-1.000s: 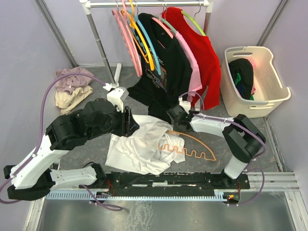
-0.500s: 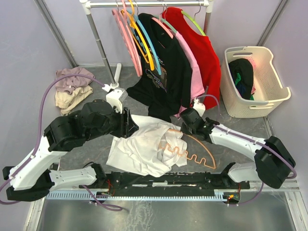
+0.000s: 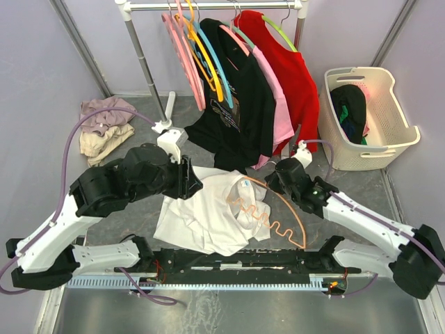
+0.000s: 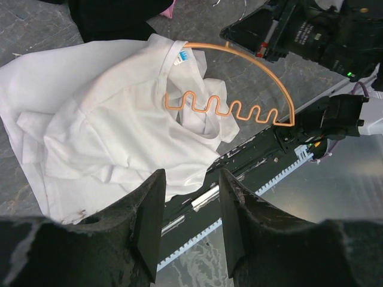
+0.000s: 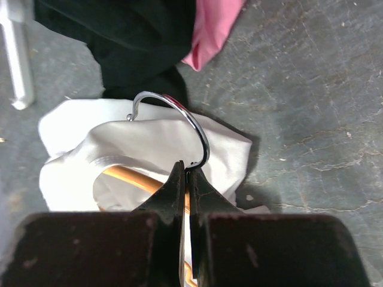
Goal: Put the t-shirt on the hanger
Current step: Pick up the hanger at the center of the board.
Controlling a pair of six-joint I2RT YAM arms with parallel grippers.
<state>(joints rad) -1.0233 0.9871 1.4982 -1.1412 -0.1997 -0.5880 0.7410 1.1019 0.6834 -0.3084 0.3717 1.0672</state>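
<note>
The white t-shirt (image 3: 198, 219) lies crumpled on the grey floor between the arms, its blue neck label (image 3: 247, 183) facing up. The orange hanger (image 3: 286, 209) lies over the shirt's right side, with its wavy bar (image 4: 227, 109) on the cloth near the collar. My right gripper (image 3: 272, 182) is shut on the base of the hanger's metal hook (image 5: 194, 122). In the right wrist view the orange arm (image 5: 128, 178) shows inside the collar opening of the t-shirt (image 5: 149, 137). My left gripper (image 4: 191, 179) is open and empty, held above the t-shirt's (image 4: 108, 131) near-left part.
A clothes rail (image 3: 208, 5) at the back holds pink and yellow hangers and black (image 3: 240, 90), pink and red shirts that hang down near the t-shirt. A white laundry basket (image 3: 396, 139) stands at the right. A clothes pile (image 3: 104, 129) lies at the left. A metal rail (image 3: 243, 261) runs along the near edge.
My right gripper has moved up and slightly right with the hook in it, swinging the hanger to a steeper angle across the shirt. The left arm has barely moved.
</note>
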